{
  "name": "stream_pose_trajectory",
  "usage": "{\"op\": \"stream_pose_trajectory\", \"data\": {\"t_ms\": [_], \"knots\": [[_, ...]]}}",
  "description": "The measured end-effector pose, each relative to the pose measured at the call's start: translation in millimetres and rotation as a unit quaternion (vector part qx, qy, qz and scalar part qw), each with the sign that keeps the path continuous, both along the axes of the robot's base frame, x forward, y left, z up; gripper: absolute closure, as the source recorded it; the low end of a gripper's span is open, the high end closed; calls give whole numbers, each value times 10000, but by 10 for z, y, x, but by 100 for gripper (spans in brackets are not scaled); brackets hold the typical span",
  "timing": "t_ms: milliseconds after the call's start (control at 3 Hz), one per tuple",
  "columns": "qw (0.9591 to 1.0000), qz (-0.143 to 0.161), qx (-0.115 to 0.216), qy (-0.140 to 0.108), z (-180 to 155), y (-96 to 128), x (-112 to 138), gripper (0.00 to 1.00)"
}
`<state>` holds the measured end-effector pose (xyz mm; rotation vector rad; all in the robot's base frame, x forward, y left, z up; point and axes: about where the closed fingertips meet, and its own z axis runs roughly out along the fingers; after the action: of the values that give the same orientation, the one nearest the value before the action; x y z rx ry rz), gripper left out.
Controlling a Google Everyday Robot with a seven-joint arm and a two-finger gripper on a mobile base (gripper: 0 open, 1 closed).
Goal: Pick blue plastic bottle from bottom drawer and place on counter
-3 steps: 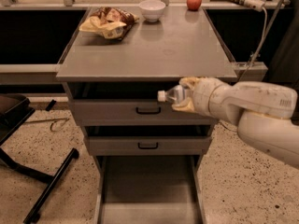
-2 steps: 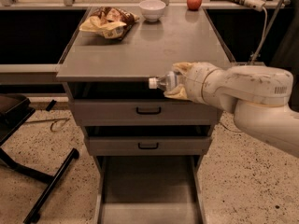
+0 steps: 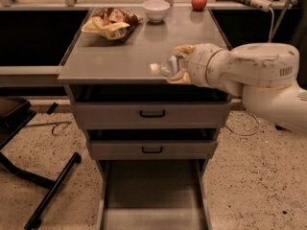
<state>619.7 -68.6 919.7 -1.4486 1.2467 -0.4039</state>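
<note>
My gripper [image 3: 180, 63] is shut on the blue plastic bottle [image 3: 166, 66], a small clear bluish bottle held sideways with its white cap pointing left. The bottle is over the front right part of the counter [image 3: 115, 51], just above its front edge. The white arm reaches in from the right. The bottom drawer [image 3: 152, 195] is pulled out at the bottom of the view, with a bare grey floor. The bottle's rear half is hidden inside the gripper.
On the counter are a crumpled chip bag [image 3: 112, 22] at the back left, a white bowl [image 3: 157, 9] at the back middle and a red apple [image 3: 199, 2] at the back right. Two drawers with black handles [image 3: 152, 113] sit above the bottom drawer. A chair base [image 3: 29, 166] stands at the left.
The gripper has lifted the bottle up and to the left, from in front of the top drawer to the level of the counter's front edge.
</note>
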Motion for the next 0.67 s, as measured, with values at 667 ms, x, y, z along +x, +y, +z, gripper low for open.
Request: {"op": "stream_pose_trajectory", "data": {"t_ms": [667], "knots": [[9997, 95, -32, -207, 89, -47, 542, 100]]}}
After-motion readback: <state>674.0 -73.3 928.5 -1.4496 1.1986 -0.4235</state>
